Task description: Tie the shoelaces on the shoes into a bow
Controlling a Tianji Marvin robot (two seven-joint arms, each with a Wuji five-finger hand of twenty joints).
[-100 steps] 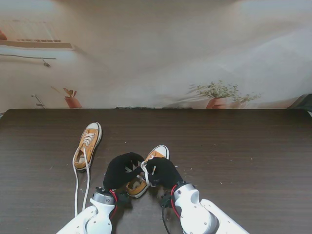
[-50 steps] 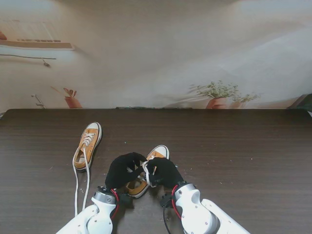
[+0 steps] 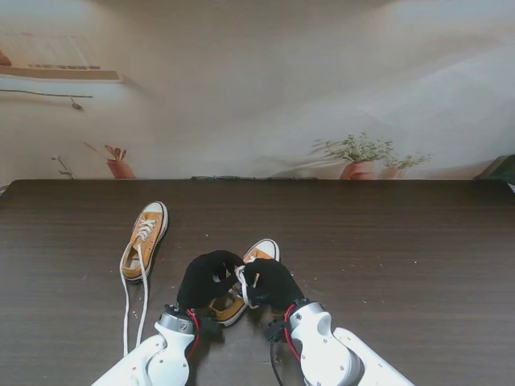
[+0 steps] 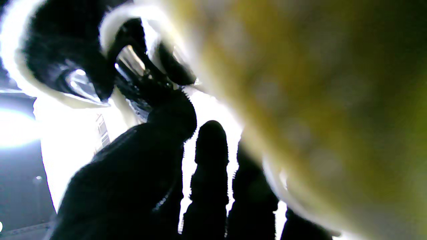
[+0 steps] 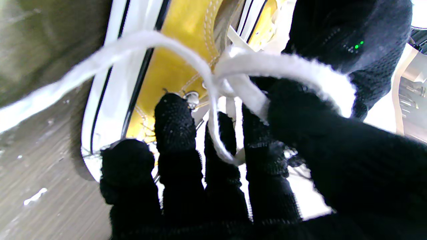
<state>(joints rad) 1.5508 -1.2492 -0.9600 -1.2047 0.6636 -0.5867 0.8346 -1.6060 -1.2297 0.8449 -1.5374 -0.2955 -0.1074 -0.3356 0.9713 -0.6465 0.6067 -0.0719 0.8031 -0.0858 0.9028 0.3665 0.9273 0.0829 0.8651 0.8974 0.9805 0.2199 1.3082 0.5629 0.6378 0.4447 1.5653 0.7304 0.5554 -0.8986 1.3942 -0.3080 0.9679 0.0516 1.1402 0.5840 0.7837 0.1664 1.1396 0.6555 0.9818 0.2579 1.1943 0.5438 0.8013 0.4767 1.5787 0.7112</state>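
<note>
1. Working over the near shoe (image 3: 245, 277), the left hand (image 3: 208, 280) and right hand (image 3: 269, 283) meet fingertip to fingertip above its lacing.
2. Right hand's fingers (image 5: 175, 126) grasp the white lace (image 5: 213, 96), looped around them.
3. Left hand (image 4: 133, 173): whether it grips the lace cannot be told.
4. Left of the near shoe lies the second shoe (image 3: 145, 239), laces (image 3: 127, 310) trailing toward me.

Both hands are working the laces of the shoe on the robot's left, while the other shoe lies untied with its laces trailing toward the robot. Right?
Not quite. In the stand view the left hand and right hand work on the right shoe. The left shoe lies untied, its laces trailing toward the robot.
</note>
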